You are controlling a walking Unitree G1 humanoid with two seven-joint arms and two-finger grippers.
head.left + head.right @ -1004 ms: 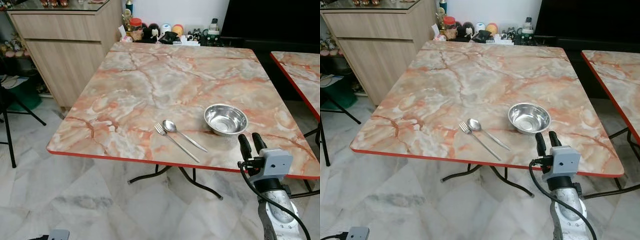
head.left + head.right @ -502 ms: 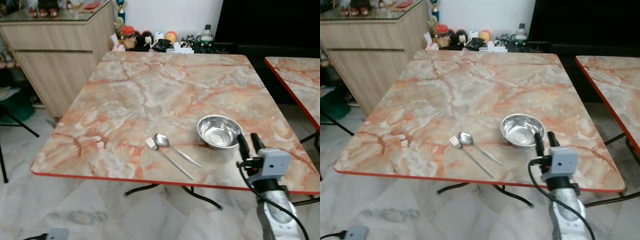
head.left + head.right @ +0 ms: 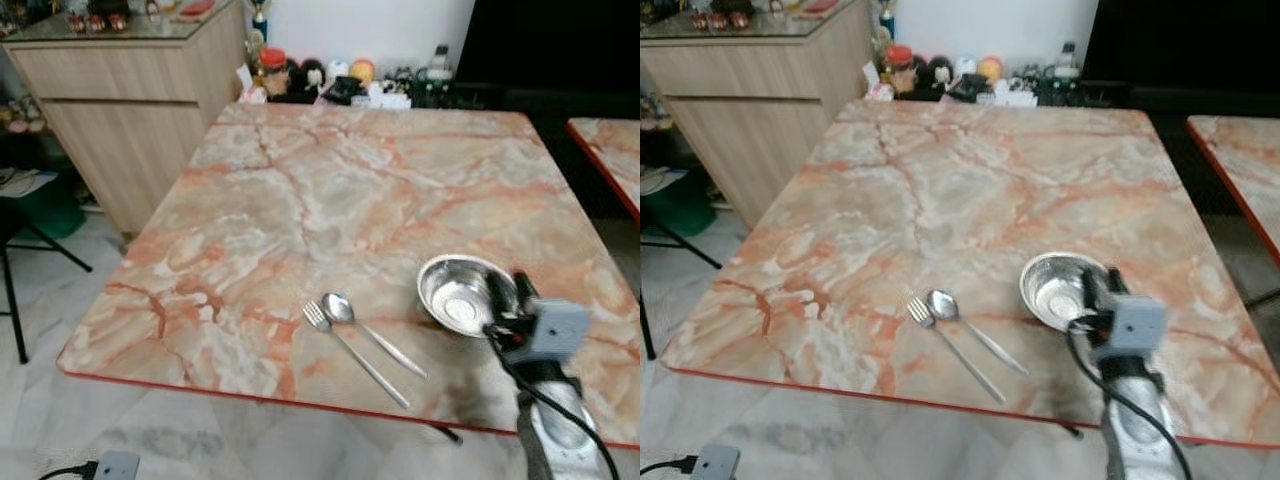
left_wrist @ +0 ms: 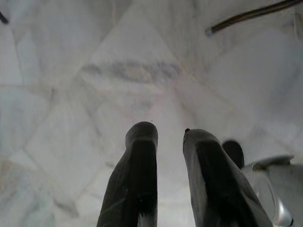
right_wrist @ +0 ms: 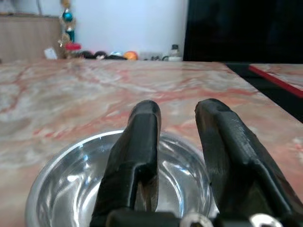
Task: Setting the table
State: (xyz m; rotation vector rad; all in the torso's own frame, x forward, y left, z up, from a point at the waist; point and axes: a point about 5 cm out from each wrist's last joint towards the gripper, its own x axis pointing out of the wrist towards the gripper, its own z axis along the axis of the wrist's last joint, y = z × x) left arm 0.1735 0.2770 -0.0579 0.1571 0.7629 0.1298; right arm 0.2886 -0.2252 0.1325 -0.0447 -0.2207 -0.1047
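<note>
One right tool [image 5: 177, 118], fingers apart, over bowl [image 3: 462, 293] rim.

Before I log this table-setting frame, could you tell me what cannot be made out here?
- Steel bowl: its right rim is covered by the right gripper in the eye views; whether a finger touches it is unclear.
- Small items beyond the table's far edge: too small and blurred to identify.
- Second table: cut off by the right edge.
- Left gripper: open over floor tiles; its height is unclear.
</note>
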